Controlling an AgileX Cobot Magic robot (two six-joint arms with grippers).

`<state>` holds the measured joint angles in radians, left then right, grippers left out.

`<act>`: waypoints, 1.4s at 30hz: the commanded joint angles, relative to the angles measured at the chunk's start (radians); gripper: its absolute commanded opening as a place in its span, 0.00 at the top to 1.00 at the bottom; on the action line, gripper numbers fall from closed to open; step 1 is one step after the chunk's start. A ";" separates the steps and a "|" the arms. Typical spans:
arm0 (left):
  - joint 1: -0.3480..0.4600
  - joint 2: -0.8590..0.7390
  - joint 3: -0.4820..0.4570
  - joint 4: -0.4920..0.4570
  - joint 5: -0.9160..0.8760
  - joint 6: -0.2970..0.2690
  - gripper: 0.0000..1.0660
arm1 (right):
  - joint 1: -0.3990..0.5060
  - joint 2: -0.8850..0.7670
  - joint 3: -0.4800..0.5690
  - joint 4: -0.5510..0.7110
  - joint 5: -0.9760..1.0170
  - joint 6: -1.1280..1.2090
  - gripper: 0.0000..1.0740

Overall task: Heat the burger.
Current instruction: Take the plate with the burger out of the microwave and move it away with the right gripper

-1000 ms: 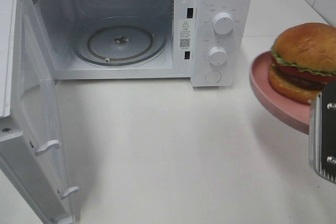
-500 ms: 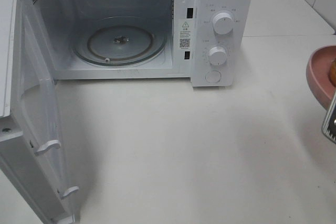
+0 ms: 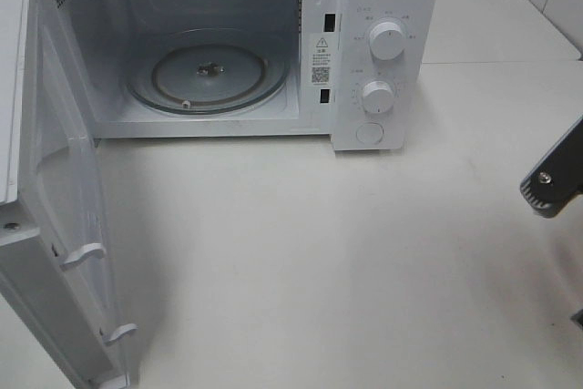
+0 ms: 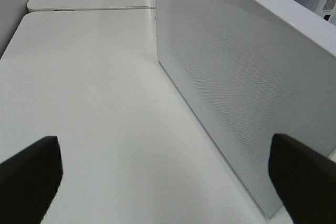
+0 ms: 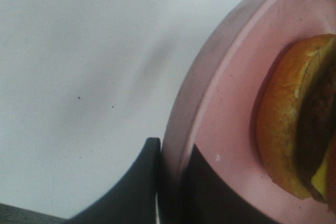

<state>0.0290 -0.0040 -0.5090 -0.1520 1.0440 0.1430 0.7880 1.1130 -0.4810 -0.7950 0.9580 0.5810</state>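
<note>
Over white counter [image 5: 79,77]: golden-brown burger [image 5: 294,124] on pink plate [image 5: 220,103], rim pinched by right gripper [image 5: 170,182]; left gripper [image 4: 168,174] spread wide.

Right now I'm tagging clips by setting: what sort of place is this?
Likely a kitchen counter: an open white microwave, a white countertop, and a burger on a pink plate.

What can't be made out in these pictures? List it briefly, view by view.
- Exterior high: burger and pink plate are off the right edge; only part of the right arm shows.
- Right wrist: burger is cut by the edge; its top is unseen.
- Left wrist: microwave door hides the oven cavity.
- Exterior high: the printing around the microwave dials is too small to read.
</note>
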 commanded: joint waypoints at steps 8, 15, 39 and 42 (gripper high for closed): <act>0.001 -0.018 0.004 -0.005 -0.008 0.000 0.06 | 0.005 0.188 -0.093 -0.067 0.062 0.241 1.00; 0.001 -0.018 0.004 -0.005 -0.008 0.000 0.06 | 0.002 0.287 -0.131 -0.066 0.084 0.324 1.00; 0.001 -0.018 0.004 -0.005 -0.008 0.000 0.06 | -0.267 0.579 -0.134 -0.146 -0.115 0.458 1.00; 0.001 -0.018 0.004 -0.005 -0.008 0.000 0.06 | -0.301 0.630 -0.134 -0.174 -0.152 0.509 1.00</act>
<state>0.0290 -0.0040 -0.5090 -0.1520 1.0440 0.1430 0.5060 1.7150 -0.6080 -0.8990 0.7810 1.0470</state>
